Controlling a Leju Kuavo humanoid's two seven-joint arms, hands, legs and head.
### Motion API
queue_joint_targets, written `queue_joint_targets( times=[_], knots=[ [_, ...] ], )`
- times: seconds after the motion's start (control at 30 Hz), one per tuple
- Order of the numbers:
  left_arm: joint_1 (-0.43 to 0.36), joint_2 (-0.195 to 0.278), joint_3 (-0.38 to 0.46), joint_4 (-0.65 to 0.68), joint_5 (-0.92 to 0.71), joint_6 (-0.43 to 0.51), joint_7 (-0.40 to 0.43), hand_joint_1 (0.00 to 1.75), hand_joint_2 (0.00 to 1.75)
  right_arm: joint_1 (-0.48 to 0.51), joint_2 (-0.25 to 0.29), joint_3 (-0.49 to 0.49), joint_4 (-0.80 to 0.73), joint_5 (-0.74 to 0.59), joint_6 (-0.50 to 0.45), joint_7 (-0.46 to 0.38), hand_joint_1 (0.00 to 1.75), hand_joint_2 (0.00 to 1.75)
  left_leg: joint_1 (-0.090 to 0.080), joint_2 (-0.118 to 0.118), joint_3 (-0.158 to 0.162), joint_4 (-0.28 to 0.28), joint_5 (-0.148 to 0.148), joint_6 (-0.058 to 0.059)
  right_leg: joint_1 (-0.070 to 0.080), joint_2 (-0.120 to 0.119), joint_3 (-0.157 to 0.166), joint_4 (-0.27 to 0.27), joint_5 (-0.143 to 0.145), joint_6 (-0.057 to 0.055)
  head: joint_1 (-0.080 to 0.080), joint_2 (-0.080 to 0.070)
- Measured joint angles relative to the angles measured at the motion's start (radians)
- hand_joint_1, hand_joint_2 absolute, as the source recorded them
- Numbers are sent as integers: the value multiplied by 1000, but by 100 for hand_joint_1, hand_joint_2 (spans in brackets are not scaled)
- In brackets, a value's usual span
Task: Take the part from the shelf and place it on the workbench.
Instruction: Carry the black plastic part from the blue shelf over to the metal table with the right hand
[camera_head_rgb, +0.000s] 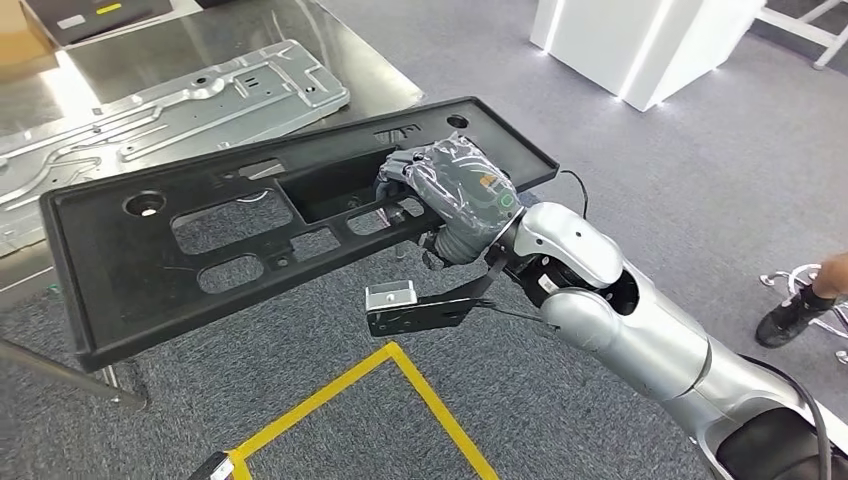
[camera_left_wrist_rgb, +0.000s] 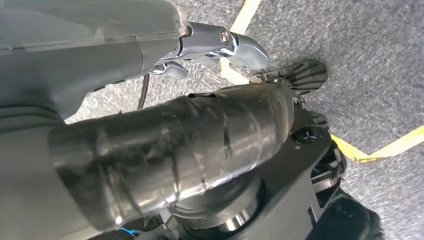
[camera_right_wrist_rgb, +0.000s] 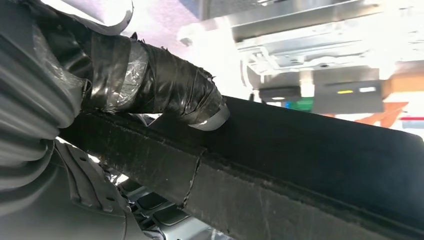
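The right hand (camera_head_rgb: 455, 195), wrapped in dark tape and clear film, grips the long black plastic panel with oval and rectangular cut-outs (camera_head_rgb: 150, 270) through its central rectangular opening, fingers closed over the inner edge. The panel is carried in the air, tilted, with its far end reaching over the edge of the shiny steel worktop (camera_head_rgb: 250, 45) and its near end over the grey carpeted floor (camera_head_rgb: 650, 180) — it is not resting on either. In the right wrist view the taped thumb (camera_right_wrist_rgb: 165, 92) presses onto the panel's (camera_right_wrist_rgb: 310, 150) dark underside, with the hand's grey ribbed cover (camera_right_wrist_rgb: 30, 120) close behind.

On the worktop, beyond the panel, lies a flat pressed sheet-metal part with ribs and holes (camera_head_rgb: 180, 110), well apart from the hand. A dark tray bearing a yellow label (camera_head_rgb: 95, 15) sits at the worktop's far corner.

The left hand (camera_left_wrist_rgb: 220, 42) hangs above the carpet (its wrist view looks down at the floor); a grey fingertip (camera_left_wrist_rgb: 250, 50) is extended and nothing is visible in its grasp, but whether the fingers are spread or curled cannot be told.

Yellow tape lines (camera_head_rgb: 400, 390) mark the floor below the panel. A white illuminated pedestal (camera_head_rgb: 640, 40) stands further off, and a person's dark shoe (camera_head_rgb: 795, 315) shows at the right edge.
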Motion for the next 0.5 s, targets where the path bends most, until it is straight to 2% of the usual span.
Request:
queue_joint_targets(
  times=[0.07, 0.1, 0.13, 0.2, 0.23, 0.27, 0.3, 0.33, 0.37, 0.4, 0.43, 0.47, 0.5],
  knots=[
    [-2, -1, 0, 1, 0, 0, 0, 0, 0, -3, 0, 0, 0, 0, 0, 0, 175, 175, 1, -26, -3, 6, -2, -5, -4, 49, 54, -132, 63, -8, 0, 0],
    [-4, -2, 0, 1, -1, 1, 1, 0, 0, -4, 0, 0, 0, 0, 0, 0, 175, 175, 2, -37, -7, 8, -2, -8, -5, 70, 73, -175, 76, -11, 0, 0],
    [-5, -2, 0, 1, -1, 1, 2, 0, 0, -5, 0, 0, 0, 0, 0, 0, 175, 175, 5, -49, -13, 9, 0, -13, -5, 84, 82, -196, 76, -12, 0, 0],
    [-3, -3, 0, 4, -2, 4, 4, 0, 0, -7, 3, 0, 0, 0, 0, 0, 175, 175, 10, -72, -21, 7, 5, -26, -5, 65, 88, -207, 76, -16, 0, 0],
    [-1, -4, 0, 6, -2, 6, 4, 0, 0, -9, 7, 1, 0, 0, 0, 0, 175, 175, 9, -64, -25, 11, 2, -32, -6, 52, 92, -215, 78, -20, 0, 0],
    [-1, -5, 0, 9, -2, 8, 4, 0, 0, -11, 11, 1, 0, 0, 0, 0, 175, 175, 7, -42, -35, 28, -9, -37, -9, 38, 97, -223, 80, -26, -2, 0],
    [-3, -5, 0, 11, -2, 11, 4, 0, 0, -13, 14, 1, 0, 0, -1, 0, 175, 175, 6, -10, -52, 64, -29, -41, -11, 23, 103, -229, 81, -30, -3, 0],
    [-6, -5, -1, 12, -2, 13, 4, 0, 0, -15, 16, 1, 0, 0, -1, 0, 175, 175, 6, 27, -79, 119, -56, -44, -8, 8, 108, -231, 79, -33, -5, 0],
    [-10, -5, -1, 12, 0, 14, 3, 0, 0, -16, 17, 2, 1, 0, -1, 0, 175, 175, 7, 49, -112, 184, -83, -48, -7, -8, 111, -231, 76, -35, -6, 0],
    [-12, -5, -1, 13, 1, 14, 1, 0, 0, -15, 17, 3, 2, 0, -1, 0, 175, 175, 9, 60, -141, 240, -101, -51, -6, -24, 114, -230, 71, -36, -6, 0],
    [-13, -6, -1, 13, 3, 12, -1, 0, 0, -15, 17, 4, 3, 0, -1, 0, 175, 175, 11, 66, -157, 270, -104, -54, -6, -40, 117, -228, 65, -35, -6, 0],
    [-12, -6, -1, 14, 5, 9, -3, 0, 0, -14, 18, 6, 4, 0, -1, 0, 175, 175, 13, 69, -154, 264, -90, -56, -6, -55, 121, -227, 59, -33, -6, 0],
    [-11, -6, -1, 15, 6, 6, -6, 0, 0, -14, 18, 7, 5, 0, -1, 0, 175, 175, 14, 75, -130, 220, -61, -56, -6, -69, 126, -226, 53, -31, -6, 0]
  ],
)
